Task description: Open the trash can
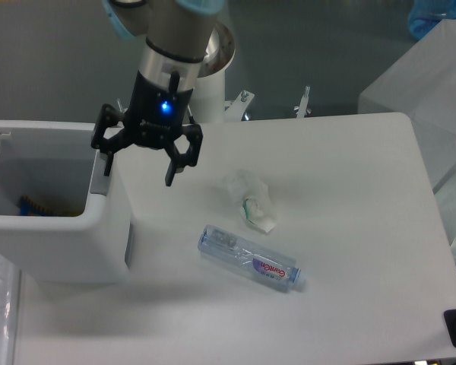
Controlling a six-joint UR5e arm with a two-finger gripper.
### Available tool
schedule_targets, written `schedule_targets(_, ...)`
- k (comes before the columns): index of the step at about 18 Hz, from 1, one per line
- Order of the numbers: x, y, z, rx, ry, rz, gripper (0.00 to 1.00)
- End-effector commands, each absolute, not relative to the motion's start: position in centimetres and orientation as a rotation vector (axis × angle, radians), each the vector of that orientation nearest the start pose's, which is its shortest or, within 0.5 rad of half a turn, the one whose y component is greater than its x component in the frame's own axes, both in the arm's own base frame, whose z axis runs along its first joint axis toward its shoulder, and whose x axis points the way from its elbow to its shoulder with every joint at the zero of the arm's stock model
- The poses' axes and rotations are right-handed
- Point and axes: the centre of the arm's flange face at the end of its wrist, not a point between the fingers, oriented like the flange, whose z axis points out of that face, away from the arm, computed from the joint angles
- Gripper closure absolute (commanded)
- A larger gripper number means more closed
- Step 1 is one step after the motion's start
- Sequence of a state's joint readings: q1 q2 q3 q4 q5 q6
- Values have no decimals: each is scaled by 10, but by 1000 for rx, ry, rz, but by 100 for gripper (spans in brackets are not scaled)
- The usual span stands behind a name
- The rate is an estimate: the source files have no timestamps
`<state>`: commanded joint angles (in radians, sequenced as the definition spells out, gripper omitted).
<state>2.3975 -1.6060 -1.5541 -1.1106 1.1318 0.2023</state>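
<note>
The trash can (pixel 68 236) is a large boxy white bin at the left of the table. Its lid is swung up and out of view, and the inside shows, with a blue and yellow item (pixel 32 205) at the bottom. The grey push tab (pixel 99 181) sits on its right rim. My gripper (pixel 139 173) hangs open and empty over the bin's right edge; its left finger is just above the tab, its right finger over the table.
A crumpled clear wrapper (pixel 252 201) lies mid-table. A clear plastic bottle (pixel 248 258) with a pink label lies on its side in front of it. White blocks (pixel 433 84) stand past the table's right edge.
</note>
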Motion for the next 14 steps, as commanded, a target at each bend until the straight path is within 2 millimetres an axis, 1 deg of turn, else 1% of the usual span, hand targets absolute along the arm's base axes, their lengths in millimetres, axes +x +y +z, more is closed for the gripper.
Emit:
schedule_targets(1,-283,488,540,-2483,-654,-138,0)
schedule_targets(3,-308,471,536,-2567,-631,73,0)
schedule_targets(4,-318,464,533,-2614,-591,154,0)
schedule_targets(6,-335,450,530,-2661,-542,236,0)
schedule_targets(8,-355,431,530,-2676,-537,262,0)
schedule_targets(10,-362,420,529,-2713,-449,291,0)
schedule_targets(14,-371,395,526,-2857,-262,367,0)
